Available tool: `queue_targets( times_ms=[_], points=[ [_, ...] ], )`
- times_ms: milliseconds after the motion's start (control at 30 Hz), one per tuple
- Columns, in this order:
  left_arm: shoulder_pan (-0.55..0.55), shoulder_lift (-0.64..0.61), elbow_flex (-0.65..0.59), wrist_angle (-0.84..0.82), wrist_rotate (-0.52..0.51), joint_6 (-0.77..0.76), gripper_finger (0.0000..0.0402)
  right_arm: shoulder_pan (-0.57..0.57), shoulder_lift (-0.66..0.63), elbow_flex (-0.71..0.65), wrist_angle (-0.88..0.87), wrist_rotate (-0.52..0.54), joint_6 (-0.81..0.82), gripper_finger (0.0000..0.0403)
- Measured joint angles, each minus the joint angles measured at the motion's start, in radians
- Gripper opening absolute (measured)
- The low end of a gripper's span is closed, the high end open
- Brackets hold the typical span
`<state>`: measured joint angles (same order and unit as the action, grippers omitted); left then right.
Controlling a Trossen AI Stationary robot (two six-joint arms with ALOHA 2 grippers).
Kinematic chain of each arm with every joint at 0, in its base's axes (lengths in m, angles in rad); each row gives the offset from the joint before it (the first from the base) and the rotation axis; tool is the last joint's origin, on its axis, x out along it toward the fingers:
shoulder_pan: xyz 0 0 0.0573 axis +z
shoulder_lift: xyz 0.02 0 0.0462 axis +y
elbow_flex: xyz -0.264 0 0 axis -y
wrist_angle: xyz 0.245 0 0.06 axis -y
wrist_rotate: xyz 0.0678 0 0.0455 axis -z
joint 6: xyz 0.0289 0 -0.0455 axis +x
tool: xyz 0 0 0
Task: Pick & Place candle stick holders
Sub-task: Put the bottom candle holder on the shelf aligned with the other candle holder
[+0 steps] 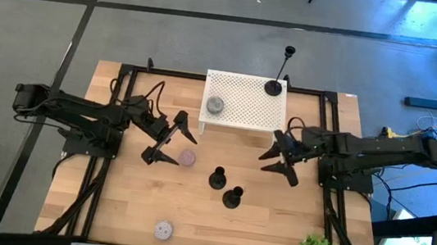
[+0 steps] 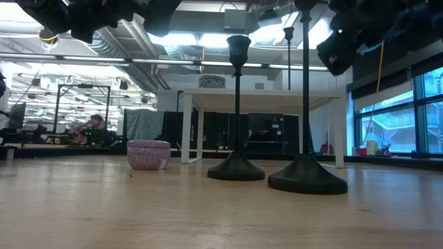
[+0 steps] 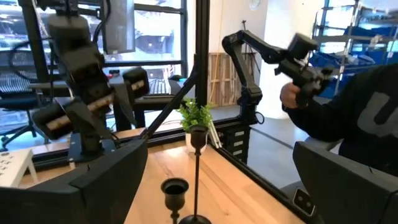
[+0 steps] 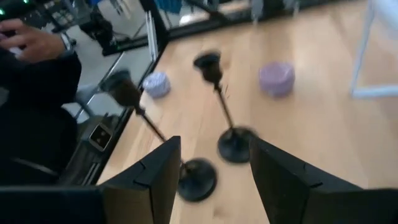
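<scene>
1. One tall black candle stick holder with a round base and thin stem already stands on a corner of the white perforated stand; two shorter black candle stick holders stand close together on the bare wooden table in front of the stand, midway between the arms
2. The right gripper hovers above the table just to the right of this pair, its fingers parted about halfway and holding nothing; its wrist view looks down on both stems
3. The left gripper waits wide open and empty near the small pink round disc
4. The step in hand looks like the approach for the next pick
5. The next move calls for lowering the right gripper so its fingers straddle one thin stem without knocking the neighbour, then closing
</scene>
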<state>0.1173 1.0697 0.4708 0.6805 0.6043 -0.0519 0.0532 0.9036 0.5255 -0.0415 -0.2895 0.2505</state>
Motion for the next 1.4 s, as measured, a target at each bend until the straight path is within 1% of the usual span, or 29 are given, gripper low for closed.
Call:
queue_targets(
  times_ms=[133,233,400,600,700,933,1167,1400],
  points=[
    [0.000,0.000,0.011,0.003,-0.001,-0.010,0.0400,0.047,0.055,0.000,-0.025,0.030,0.053,0.0193],
    [0.000,0.000,0.012,0.005,-0.003,-0.028,0.0400,0.090,0.114,0.000,-0.014,0.033,0.060,0.0193],
    [0.000,0.000,0.012,0.027,-0.004,-0.031,0.0400,0.130,0.210,0.000,0.066,0.035,0.072,0.0193],
    [0.000,0.000,0.013,0.051,-0.005,-0.031,0.0400,0.176,0.295,0.000,0.187,0.035,0.105,0.0193],
    [0.000,0.000,0.013,0.050,-0.004,-0.032,0.0400,0.204,0.322,0.001,0.255,0.064,0.105,0.0193],
    [0.000,0.000,0.013,0.057,-0.005,-0.031,0.0400,0.262,0.387,0.001,0.311,0.180,0.084,0.0193],
    [0.000,0.000,0.013,0.065,-0.005,-0.031,0.0400,0.270,0.444,0.001,0.388,0.185,0.075,0.0193],
    [0.000,0.000,0.013,0.071,-0.005,-0.032,0.0400,0.270,0.445,0.001,0.427,0.182,0.063,0.0193]
  ],
)
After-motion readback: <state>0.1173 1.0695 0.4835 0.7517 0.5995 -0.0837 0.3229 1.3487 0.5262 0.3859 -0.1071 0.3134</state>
